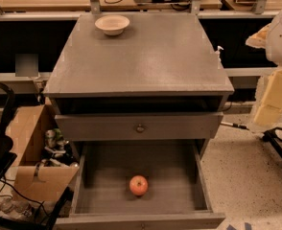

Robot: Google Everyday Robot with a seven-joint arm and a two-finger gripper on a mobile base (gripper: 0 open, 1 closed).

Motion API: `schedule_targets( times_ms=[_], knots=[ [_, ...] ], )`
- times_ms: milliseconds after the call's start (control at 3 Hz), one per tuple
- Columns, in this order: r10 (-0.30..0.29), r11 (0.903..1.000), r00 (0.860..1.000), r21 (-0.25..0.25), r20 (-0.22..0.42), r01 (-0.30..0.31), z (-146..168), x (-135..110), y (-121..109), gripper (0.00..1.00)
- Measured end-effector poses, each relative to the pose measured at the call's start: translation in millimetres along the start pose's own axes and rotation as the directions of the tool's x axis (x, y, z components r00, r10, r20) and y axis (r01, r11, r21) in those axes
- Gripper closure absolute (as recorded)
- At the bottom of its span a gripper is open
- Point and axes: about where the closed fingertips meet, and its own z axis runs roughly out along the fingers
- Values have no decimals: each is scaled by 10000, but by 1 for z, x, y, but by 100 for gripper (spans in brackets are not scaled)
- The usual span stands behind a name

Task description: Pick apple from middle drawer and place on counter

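One apple [138, 185] lies on the bare floor of the middle drawer [107, 176], which is pulled fully open. The apple sits near the drawer's centre line, somewhat closer to the front rim than to the back, and touches none of the walls. Above it is one shallower drawer front [98, 127] with a single round knob [140, 127], so two drawers show in all. The grey worktop [150, 56] carries one white bowl [112, 25] near its far edge, left of centre. The end effector [274, 97] appears to be the pale, blurred mass at the right edge, beside the worktop's right side and well apart from the apple; whether it is open or closed cannot be told. One cardboard box [28, 133] stands left of the cabinet.
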Motion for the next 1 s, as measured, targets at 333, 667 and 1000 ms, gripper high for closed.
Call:
schedule_targets(
  times_ms=[333,667,1000],
  knots=[
    [1,10000,10000,1,2,-1,0,0,0,0],
    [387,9992,9977,108,554,-394,18,6,4,0],
    [709,9972,9828,115,1708,-739,48,15,35,0]
  ],
)
